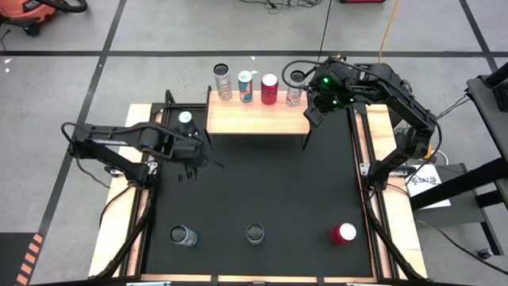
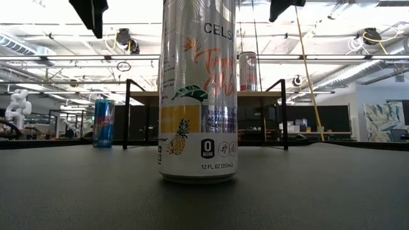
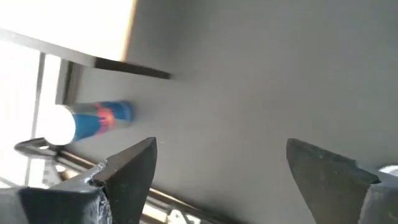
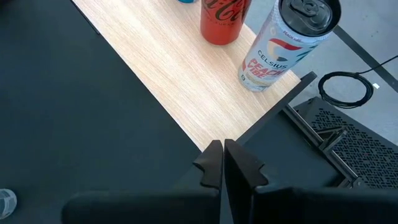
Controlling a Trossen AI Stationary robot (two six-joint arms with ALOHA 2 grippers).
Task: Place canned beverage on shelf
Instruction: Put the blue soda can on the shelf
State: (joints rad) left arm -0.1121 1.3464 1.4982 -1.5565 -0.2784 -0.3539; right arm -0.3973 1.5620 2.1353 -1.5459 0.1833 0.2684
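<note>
The shelf [image 1: 258, 119] is a light-wood board on black legs at the far side of the black mat. Several cans stand on its far edge, among them a red can [image 4: 224, 18] and a white Celsius can [image 4: 283, 43]. A blue can [image 1: 185, 121] stands upright on the mat just left of the shelf, also seen as the blue can [image 3: 93, 121]. My left gripper [image 1: 198, 165] hangs open above the mat, nearer than that can, with nothing between its fingers. My right gripper [image 4: 222, 165] is shut and empty above the shelf's right end.
Three more cans stand along the mat's near edge: a silver can [image 1: 183, 235] at the left, a Celsius can [image 1: 255, 233] in the middle that fills the low view, and a red can [image 1: 343, 233] at the right. Wooden table edges flank the mat [image 1: 262, 191].
</note>
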